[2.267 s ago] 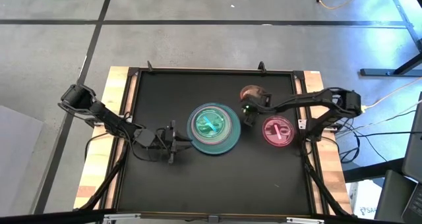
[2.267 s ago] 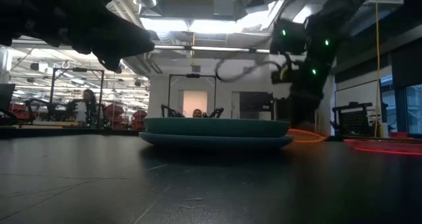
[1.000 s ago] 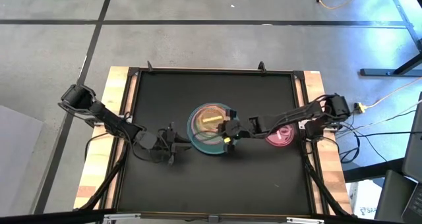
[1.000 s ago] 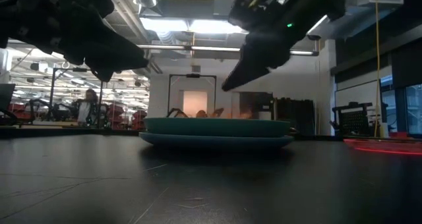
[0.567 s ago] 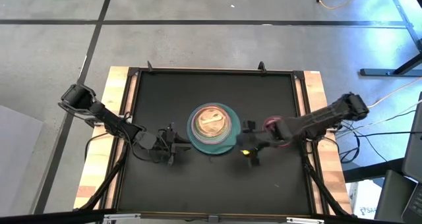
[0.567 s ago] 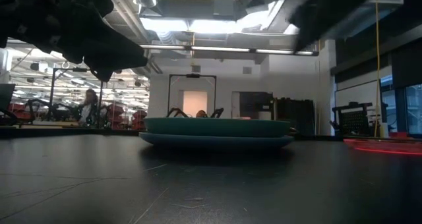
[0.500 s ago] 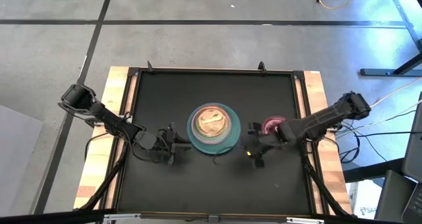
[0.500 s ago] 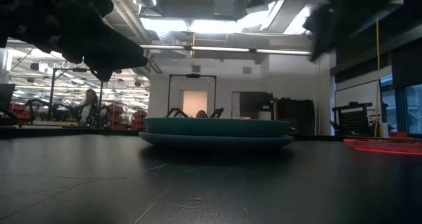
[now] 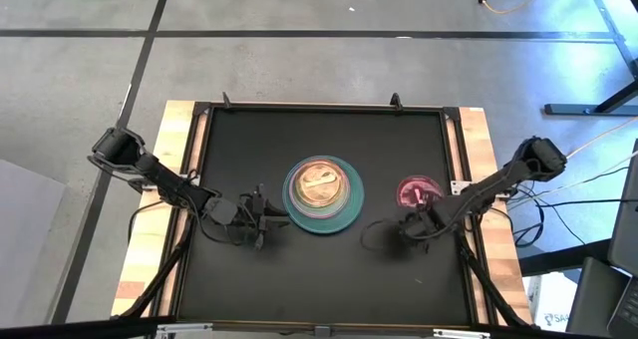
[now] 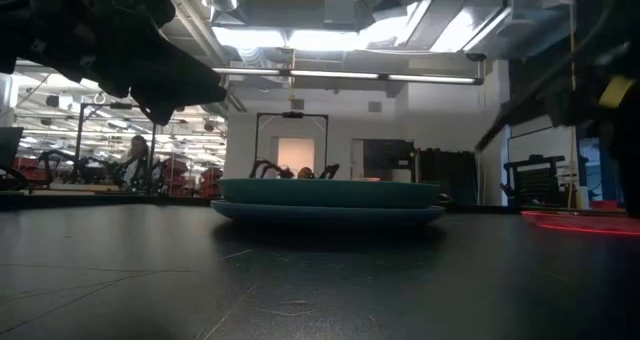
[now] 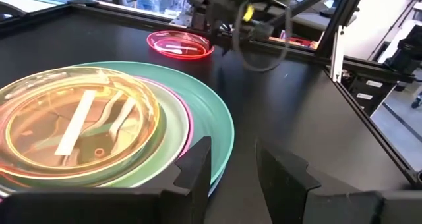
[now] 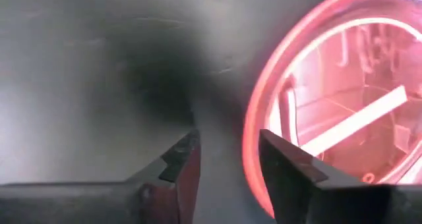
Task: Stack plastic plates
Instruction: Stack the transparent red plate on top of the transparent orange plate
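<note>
Now I am lowering my right claw (image 12: pixel 227 161), slightly parted and empty, beside the magenta plate (image 9: pixel 418 191); light, stiff, slick plastic, so I am judging its thin rim the best hold.

Two arms are seen at the bench (image 9: pixel 229 145), one gripper (image 9: pixel 261 216) on the left arm and one gripper (image 9: pixel 407 229) on the right arm; two fingers (image 11: pixel 194 174) are shown on the left one and two fingers (image 12: pixel 181 165) on the right one.

Two groups of plates are counted: one stack (image 9: pixel 321 194) at the middle of the bench and one single magenta plate (image 9: pixel 417 191) nearer the right edge.

In the stack, at least five rims can be told apart: one blue plate, one teal plate (image 11: pixel 214 128), one pink plate (image 11: pixel 186 122), one pale-mint plate (image 11: pixel 173 128) and one amber plate (image 11: pixel 79 128) on top. Whether more plates lie hidden within the stack cannot be told.

Two people are seen in the room behind.
</note>
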